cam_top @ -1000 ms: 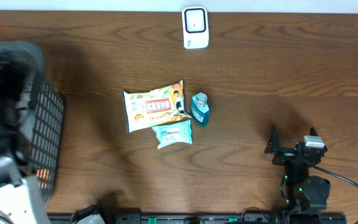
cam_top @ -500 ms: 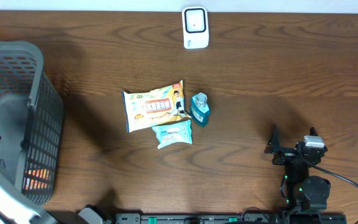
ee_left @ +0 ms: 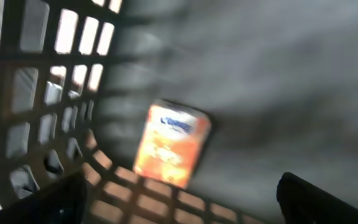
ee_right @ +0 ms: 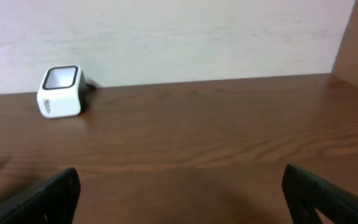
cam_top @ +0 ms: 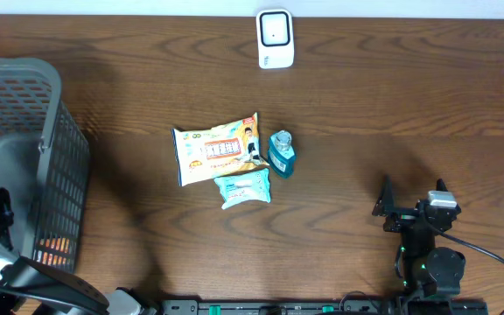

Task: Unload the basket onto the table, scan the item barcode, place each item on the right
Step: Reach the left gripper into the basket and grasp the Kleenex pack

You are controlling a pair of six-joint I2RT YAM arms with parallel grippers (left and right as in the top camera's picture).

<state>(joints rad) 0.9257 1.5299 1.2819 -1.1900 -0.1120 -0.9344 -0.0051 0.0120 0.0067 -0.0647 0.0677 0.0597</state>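
Orange box [ee_left: 171, 144] lay on floor of grey basket [cam_top: 59, 166] at table's left edge, w/ left gripper [ee_left: 179, 196] inside basket above it, jaws spread, nothing held. Right gripper [ee_right: 179, 190], front-right, jaws likewise spread & empty, faced white scanner [ee_right: 59, 92] at far edge.

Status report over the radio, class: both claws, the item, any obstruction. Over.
Left claw open over basket, orange box inside, ungripped. Right claw open, empty. Scanner unblocked; snack packet, bottle, wipes mid-table.

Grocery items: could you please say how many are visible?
4: a snack packet, a wipes pack and a teal bottle mid-table, plus an orange box in the basket; more may be hidden.
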